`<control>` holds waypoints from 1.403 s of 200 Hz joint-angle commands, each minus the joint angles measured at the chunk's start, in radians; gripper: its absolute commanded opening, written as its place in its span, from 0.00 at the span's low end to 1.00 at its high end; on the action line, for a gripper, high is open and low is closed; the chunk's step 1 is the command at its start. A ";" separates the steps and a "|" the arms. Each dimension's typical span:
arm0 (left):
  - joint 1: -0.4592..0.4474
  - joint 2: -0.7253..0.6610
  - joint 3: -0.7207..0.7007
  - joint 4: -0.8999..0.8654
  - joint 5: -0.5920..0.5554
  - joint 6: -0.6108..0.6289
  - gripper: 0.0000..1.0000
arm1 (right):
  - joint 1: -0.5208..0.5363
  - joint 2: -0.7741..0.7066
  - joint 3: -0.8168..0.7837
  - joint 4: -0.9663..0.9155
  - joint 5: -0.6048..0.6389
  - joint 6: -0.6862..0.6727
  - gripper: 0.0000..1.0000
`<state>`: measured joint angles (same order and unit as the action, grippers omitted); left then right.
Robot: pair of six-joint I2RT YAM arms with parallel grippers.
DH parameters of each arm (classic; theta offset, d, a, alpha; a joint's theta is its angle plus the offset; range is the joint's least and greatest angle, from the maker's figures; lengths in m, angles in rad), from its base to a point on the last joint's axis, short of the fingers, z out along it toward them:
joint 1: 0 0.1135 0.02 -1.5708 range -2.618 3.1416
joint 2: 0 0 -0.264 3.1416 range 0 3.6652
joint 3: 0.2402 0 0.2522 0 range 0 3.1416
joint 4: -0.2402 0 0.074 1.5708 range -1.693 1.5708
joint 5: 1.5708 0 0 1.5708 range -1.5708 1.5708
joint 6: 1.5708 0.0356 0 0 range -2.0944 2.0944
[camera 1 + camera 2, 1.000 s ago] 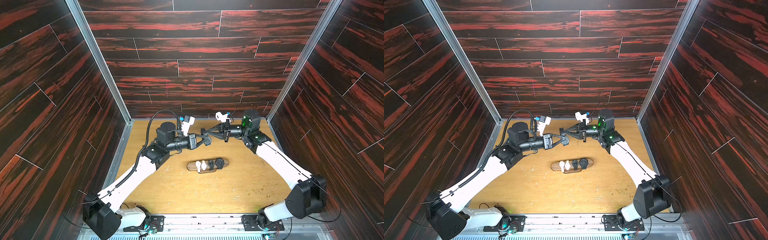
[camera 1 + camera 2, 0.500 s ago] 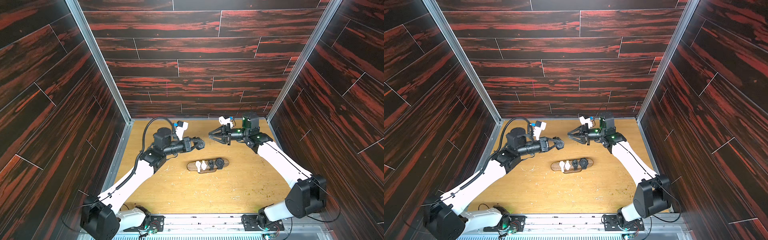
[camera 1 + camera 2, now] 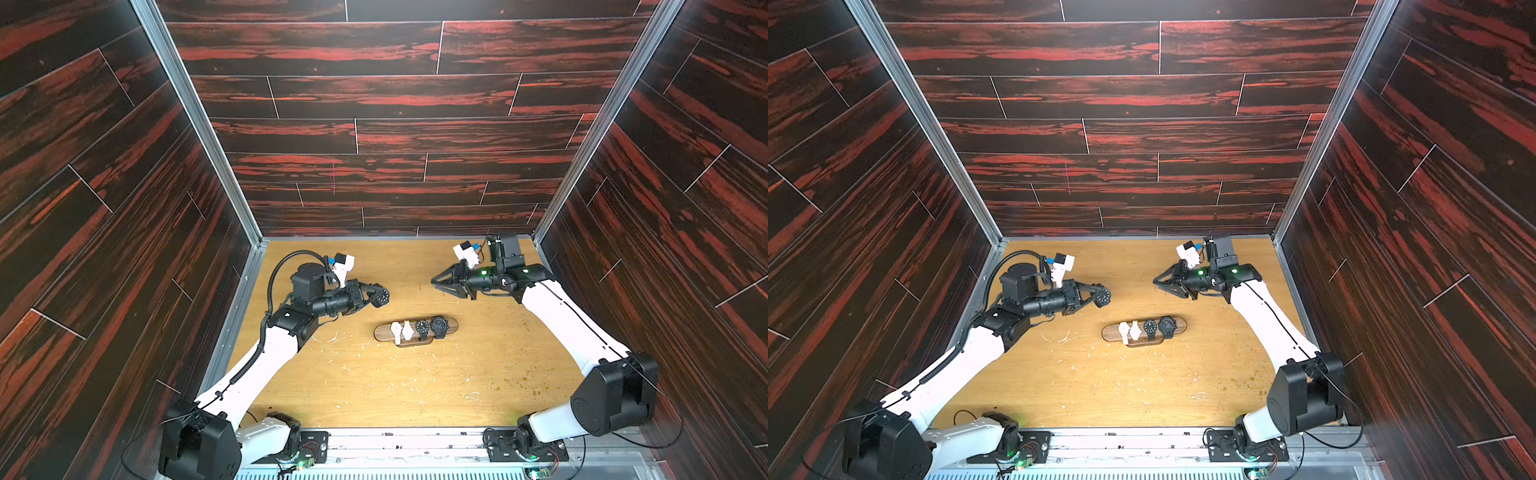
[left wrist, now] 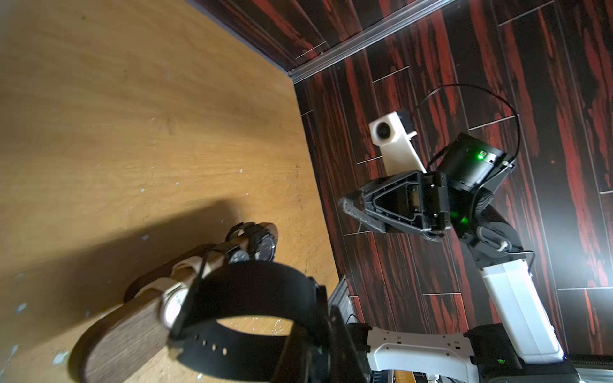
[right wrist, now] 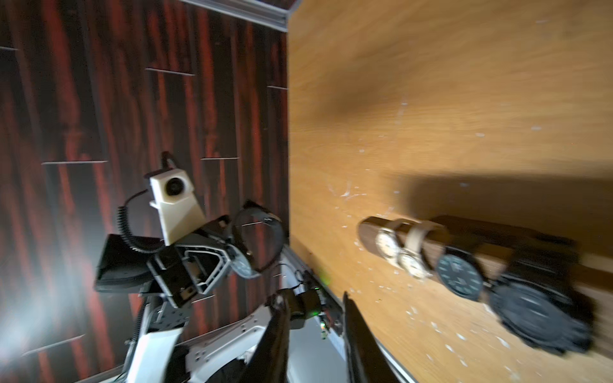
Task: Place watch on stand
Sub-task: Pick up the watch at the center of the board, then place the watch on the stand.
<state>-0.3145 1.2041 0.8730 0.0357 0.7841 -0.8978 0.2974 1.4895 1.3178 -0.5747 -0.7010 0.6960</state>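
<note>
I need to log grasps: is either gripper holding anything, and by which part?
Left gripper grips the black watch at its case end, strap loop sticking out. Right gripper is open, empty.

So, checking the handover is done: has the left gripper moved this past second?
Yes. In both top views the left gripper has drawn back toward the left wall: it was behind the middle of the stand, now behind its left end.

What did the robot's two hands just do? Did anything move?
The right gripper let go of the black watch, opened and pulled back to its own side. The left gripper kept hold of the watch and drew back the other way. The stand and its four watches stayed put.
</note>
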 commanded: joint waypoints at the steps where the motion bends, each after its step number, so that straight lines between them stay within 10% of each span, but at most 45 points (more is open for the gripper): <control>1: 0.019 -0.023 -0.030 -0.088 0.049 0.042 0.00 | -0.022 -0.023 0.027 -0.151 0.120 -0.136 0.30; 109: 0.035 0.075 -0.137 -0.149 0.139 0.101 0.00 | -0.063 0.028 -0.013 -0.243 0.394 -0.268 0.31; 280: 0.057 0.171 -0.203 -0.160 0.143 0.132 0.00 | -0.069 0.056 -0.081 -0.197 0.448 -0.263 0.32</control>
<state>-0.2626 1.3529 0.6823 -0.1566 0.8993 -0.7624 0.2302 1.5303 1.2549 -0.7769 -0.2676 0.4358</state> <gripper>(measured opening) 0.116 0.317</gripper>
